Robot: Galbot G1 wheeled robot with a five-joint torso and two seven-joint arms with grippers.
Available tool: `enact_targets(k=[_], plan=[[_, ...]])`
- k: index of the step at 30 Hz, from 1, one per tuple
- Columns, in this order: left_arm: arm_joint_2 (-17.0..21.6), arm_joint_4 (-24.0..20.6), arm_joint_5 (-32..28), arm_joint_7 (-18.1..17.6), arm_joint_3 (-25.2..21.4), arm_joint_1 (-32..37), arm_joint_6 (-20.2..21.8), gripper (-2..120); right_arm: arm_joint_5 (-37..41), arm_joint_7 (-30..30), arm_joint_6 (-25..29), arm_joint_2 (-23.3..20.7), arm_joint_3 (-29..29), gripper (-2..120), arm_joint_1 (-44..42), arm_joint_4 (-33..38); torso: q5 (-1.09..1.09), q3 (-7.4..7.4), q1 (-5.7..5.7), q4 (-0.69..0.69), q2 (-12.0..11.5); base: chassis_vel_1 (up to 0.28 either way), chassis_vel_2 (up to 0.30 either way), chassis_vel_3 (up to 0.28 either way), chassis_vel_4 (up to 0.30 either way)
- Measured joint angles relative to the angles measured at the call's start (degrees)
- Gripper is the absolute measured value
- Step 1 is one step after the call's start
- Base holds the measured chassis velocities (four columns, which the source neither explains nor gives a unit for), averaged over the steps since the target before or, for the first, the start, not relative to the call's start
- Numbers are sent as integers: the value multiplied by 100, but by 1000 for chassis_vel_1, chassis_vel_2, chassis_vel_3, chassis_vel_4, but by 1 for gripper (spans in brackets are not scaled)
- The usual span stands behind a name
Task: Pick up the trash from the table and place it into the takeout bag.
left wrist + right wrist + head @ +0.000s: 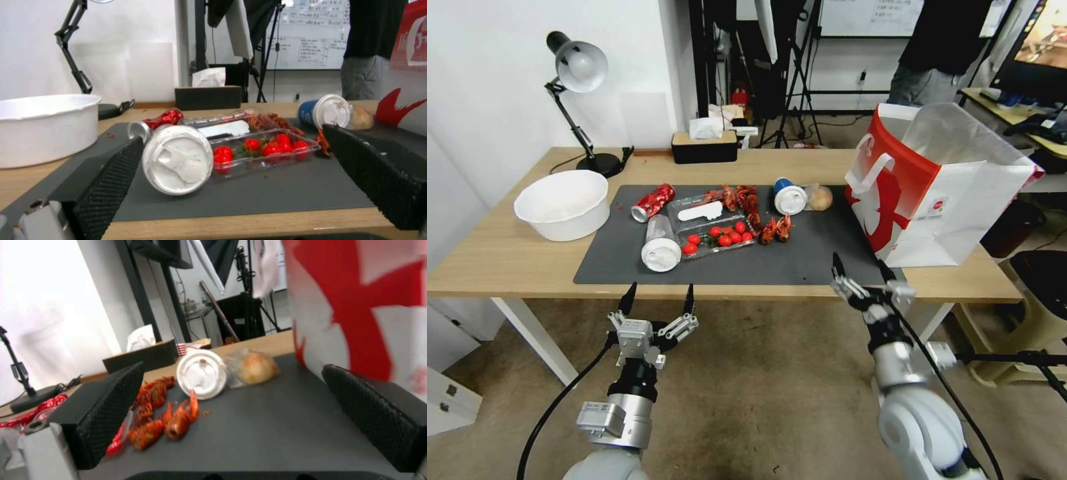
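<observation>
Both pincers, left gripper and right gripper, hung spread apart at the table's 6 o'clock edge, litter strewn over its grey mat, takeout bag at 3 o'clock.

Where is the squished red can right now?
In the head view the crushed red can lies on the dark mat's far left part, beside the clear cup, right of the white bowl.
</observation>
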Motion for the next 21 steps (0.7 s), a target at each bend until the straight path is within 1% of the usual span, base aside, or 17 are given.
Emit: enact_targets(k=[2, 4, 5, 8, 9, 13, 14, 17, 18, 21], plan=[[-2, 2, 1, 0, 0, -3, 0, 100, 76, 55, -99, -16, -44, 100, 124, 0, 0, 0, 0, 1, 0, 0, 0, 0, 0], [-7, 7, 5, 1, 2, -9, 0, 100, 193, 180, -306, -66, -154, 100, 459, -26, -1, 0, 0, 1, 0, 0, 0, 0, 0], [-7, 7, 5, 1, 2, -9, 0, 100, 193, 180, -306, -66, -154, 100, 459, -26, -1, 0, 0, 1, 0, 0, 0, 0, 0], [-19, 35, 9, 3, -11, -16, -4, 100, 233, 428, -720, -188, -489, 100, 1263, -298, 0, 0, 0, 1, -1, 0, 0, 0, 0], [-19, 35, 9, 3, -11, -16, -4, 100, 233, 428, -720, -188, -489, 100, 1263, -298, 0, 0, 0, 1, -1, 0, 0, 0, 0], [-44, 4, 16, 10, -64, 8, -6, 100, 103, 757, -1162, -247, -910, 100, 1942, -598, -1, 0, 0, 0, -1, 0, 0, 0, 0], [-44, 4, 16, 10, -64, 8, -6, 100, 103, 757, -1162, -247, -910, 100, 1942, -598, -1, 0, 0, 0, -1, 0, 0, 0, 0], [-45, -10, 17, 15, -129, 27, -6, 100, -8, 985, -1496, -250, -1165, 100, 2446, -821, -1, 0, -1, 1, -1, 0, 0, 0, 0], [-45, -10, 17, 15, -129, 27, -6, 100, -8, 985, -1496, -250, -1165, 100, 2446, -821, -1, 0, -1, 1, -1, 0, 0, 0, 0], [-81, -13, 55, 17, -138, 55, -6, 100, -18, 1148, -1771, -283, -1325, 100, 2884, -1052, 0, 0, -1, 0, -1, 0, 0, 0, 0]])
